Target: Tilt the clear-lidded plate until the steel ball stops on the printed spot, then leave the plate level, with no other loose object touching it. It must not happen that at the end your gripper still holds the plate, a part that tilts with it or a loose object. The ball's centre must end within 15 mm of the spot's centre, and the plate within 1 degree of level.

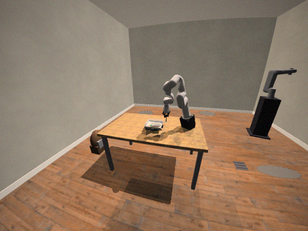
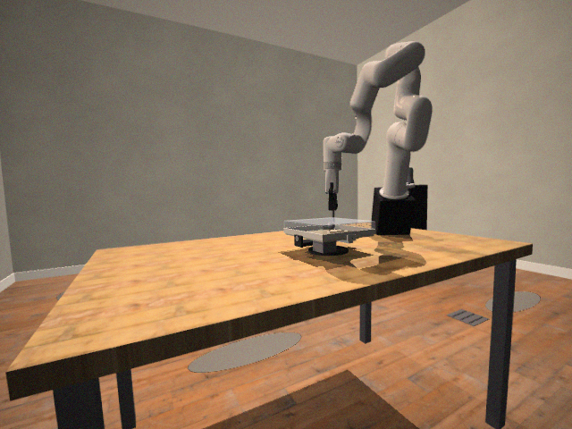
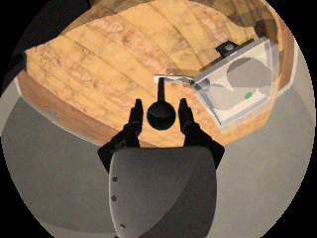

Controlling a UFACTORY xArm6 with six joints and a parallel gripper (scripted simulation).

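The clear-lidded plate [image 1: 153,123] [image 2: 328,223] [image 3: 241,89] sits on a dark pivot stand [image 2: 327,249] near the middle of the wooden table [image 1: 124,129] [image 2: 184,286] and looks about level. The green printed spot [image 3: 249,95] [image 1: 151,124] shows under the lid. I cannot make out the steel ball. A thin stalk with a black knob [image 3: 160,115] rises at the plate's corner. My gripper [image 3: 160,104] [image 1: 165,115] [image 2: 332,205] points straight down with the knob between its open fingers, which do not seem to touch it.
The arm's black base block [image 1: 187,122] [image 2: 399,214] stands on the table close behind the plate. A second arm on a black pedestal [image 1: 264,116] stands on the floor far right. A brown object [image 1: 94,141] sits on the floor left of the table.
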